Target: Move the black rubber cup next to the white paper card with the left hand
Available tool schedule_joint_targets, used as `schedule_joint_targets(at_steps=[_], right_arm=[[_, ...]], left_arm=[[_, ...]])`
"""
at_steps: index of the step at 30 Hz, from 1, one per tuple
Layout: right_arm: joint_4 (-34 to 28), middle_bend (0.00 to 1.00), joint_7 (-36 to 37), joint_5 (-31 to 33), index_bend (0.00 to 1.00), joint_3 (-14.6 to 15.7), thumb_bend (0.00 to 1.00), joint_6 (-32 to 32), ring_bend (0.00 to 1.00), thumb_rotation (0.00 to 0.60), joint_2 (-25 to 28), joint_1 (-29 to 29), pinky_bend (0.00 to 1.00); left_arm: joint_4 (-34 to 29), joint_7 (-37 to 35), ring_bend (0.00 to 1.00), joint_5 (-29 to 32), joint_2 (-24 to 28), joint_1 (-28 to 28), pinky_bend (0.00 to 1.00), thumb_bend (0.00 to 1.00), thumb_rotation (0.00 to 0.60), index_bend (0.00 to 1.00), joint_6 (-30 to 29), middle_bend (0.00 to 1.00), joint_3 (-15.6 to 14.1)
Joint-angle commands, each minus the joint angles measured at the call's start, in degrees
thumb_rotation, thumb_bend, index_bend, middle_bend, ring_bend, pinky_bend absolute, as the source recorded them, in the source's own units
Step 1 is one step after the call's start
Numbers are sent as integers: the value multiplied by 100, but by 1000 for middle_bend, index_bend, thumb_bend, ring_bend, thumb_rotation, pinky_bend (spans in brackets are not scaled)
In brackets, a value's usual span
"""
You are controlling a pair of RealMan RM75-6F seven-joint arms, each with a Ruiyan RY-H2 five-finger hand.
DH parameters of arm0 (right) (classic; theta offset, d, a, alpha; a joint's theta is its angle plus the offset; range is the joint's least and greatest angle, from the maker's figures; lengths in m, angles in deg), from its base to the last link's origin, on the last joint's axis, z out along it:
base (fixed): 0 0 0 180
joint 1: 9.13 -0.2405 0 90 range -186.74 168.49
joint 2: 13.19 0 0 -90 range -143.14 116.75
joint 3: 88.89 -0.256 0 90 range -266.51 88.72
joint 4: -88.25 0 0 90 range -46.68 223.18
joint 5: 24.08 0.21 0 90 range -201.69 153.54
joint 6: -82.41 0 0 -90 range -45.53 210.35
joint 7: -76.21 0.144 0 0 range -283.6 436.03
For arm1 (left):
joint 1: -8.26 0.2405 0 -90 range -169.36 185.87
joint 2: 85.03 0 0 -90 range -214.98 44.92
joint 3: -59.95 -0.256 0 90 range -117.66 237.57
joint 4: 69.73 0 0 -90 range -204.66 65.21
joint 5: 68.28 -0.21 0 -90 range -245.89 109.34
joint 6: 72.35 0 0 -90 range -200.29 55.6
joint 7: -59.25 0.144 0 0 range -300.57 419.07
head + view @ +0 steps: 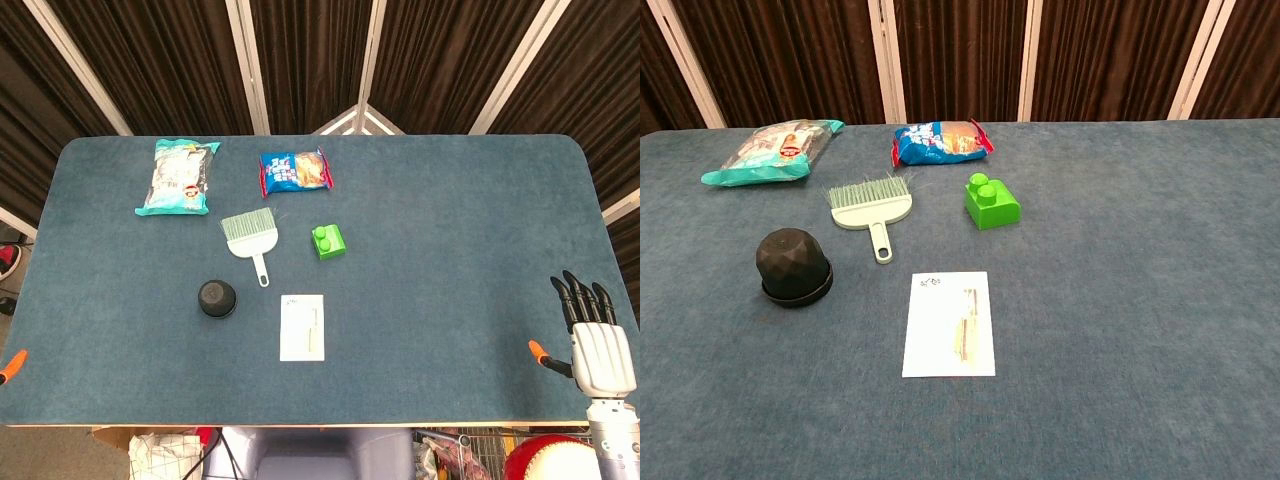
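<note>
Now, from the head view, your black rubber cup [217, 298] sits upside down on the blue table [450, 230], in the left half and somewhat nearer the front edge than the back, with the white paper card [302, 327] lying flat just to its right and a little closer to the front edge. A clear strip of table separates the two, so they are near but not touching, and the card's long axis runs front to back. The only sign of your left hand is an orange tip [12, 365] at the front left corner; you cannot tell from that how its fingers are set. It is still the nearer side: the cup lies to the right of that tip and farther back. Your right hand [596, 345] hovers over the front right corner, fingers straight and spread, holding nothing, well apart from everything. From the chest view neither hand shows. The cup [793, 266] stands mouth down on its rim, left of the card [949, 323] and slightly farther back, with the small brush [872, 209] behind it toward the back edge. You will likely want to reach in from the left and carry the cup a short way right, setting it beside the card's left long edge.
</note>
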Motion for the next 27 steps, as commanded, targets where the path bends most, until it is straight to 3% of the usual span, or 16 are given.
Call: schedule_joint_targets(at_steps=[1,9,27], right_arm=[[11,39,9,-1,79,7,222,3,106,600,-10,2,36],[-6,39,62,-94,79,74,223,-90,106,600,30,71,36],[-45,39,151,-123,79,119,222,4,106,600,59,49,36]], left_arm=[[-6,-34,0,-17,17,6,0,320,600,147,5,0,-11],[-43,-43,0,-176,-12,35,0,320,600,142,-114,0,-34],[25,99,0,-241,-134,-220,0,289,600,114,362,0,-122]])
